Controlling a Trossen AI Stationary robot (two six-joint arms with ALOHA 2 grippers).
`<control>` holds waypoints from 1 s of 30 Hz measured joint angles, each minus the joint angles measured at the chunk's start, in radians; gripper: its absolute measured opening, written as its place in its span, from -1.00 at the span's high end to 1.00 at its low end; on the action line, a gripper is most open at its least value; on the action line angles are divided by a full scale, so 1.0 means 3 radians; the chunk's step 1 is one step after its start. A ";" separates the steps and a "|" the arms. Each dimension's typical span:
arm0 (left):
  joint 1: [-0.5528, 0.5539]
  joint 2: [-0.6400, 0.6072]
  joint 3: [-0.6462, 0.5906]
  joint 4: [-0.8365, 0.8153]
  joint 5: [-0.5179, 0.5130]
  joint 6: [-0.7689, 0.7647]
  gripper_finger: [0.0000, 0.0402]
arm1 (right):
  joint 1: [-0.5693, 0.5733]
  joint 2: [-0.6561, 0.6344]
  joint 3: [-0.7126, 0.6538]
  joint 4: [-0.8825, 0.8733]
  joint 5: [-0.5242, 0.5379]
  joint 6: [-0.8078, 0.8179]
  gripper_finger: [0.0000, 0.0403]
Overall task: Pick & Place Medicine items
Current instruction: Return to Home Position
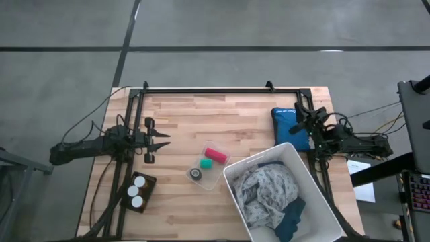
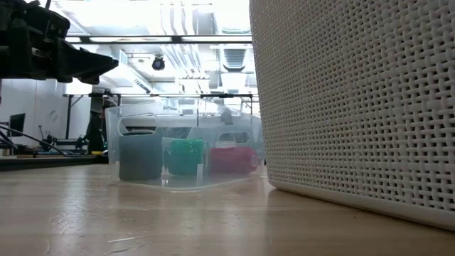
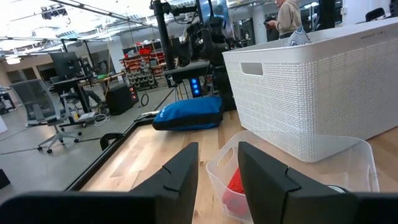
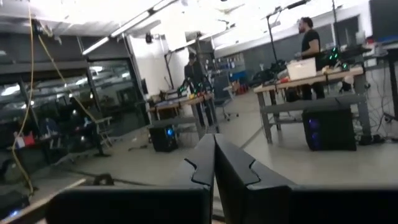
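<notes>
Three pill bottles [image 1: 137,191] stand caps-up in the black bin [image 1: 150,185] at the worktop's near-left corner, close to the open-fingered left gripper [image 1: 166,141]. The right gripper [image 1: 294,125], fingers closed, sits well apart.

High view: flat, even overhead light on the tabletop [image 1: 201,114], with only a soft, short shadow along the white bin [image 1: 314,186]. Low view: the ceiling strip lights [image 2: 178,39] burn out to white, the left hand [image 2: 110,65] reads as a black silhouette against them, and the wood carries a pale sheen. Wrist views: left is bright with ceiling glare, while right shows a dim room with the lamps flaring white.
</notes>
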 joint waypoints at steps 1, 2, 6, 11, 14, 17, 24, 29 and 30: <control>0.0000 0.0000 -0.0001 0.0000 0.0000 0.0001 0.41 | 0.0000 0.0000 -0.0001 -0.0073 0.0000 0.0078 0.96; 0.0000 0.0000 0.0000 0.0001 0.0000 0.0000 0.41 | 0.0000 0.0001 -0.0001 -0.0133 0.0000 0.0148 0.96; 0.0000 0.0000 0.0000 0.0001 0.0000 0.0000 0.41 | 0.0000 0.0003 -0.0021 -0.0293 -0.0001 0.0297 0.96; 0.0001 0.0000 0.0000 0.0000 0.0000 0.0000 0.41 | 0.0000 0.0004 -0.0038 -0.0591 -0.0002 0.0472 0.96; 0.0000 0.0000 0.0000 0.0000 0.0000 0.0000 0.41 | 0.0000 0.0004 -0.0066 -0.0775 -0.0010 0.0539 0.96; 0.0001 0.0000 -0.0001 0.0001 0.0000 0.0000 0.41 | 0.0000 0.0004 -0.0094 -0.0981 -0.0082 0.0594 0.96; 0.0000 0.0000 -0.0001 0.0000 0.0000 0.0000 0.41 | 0.0000 0.0071 -0.0093 -0.1110 -0.0404 0.0745 0.96; 0.0001 0.0000 0.0000 0.0000 0.0000 0.0000 0.41 | 0.0001 0.0216 -0.0093 -0.1099 -0.0562 0.0765 0.96; 0.0000 0.0000 0.0000 0.0000 0.0000 0.0001 0.41 | 0.0000 0.0257 -0.0093 -0.1096 -0.0602 0.0765 0.96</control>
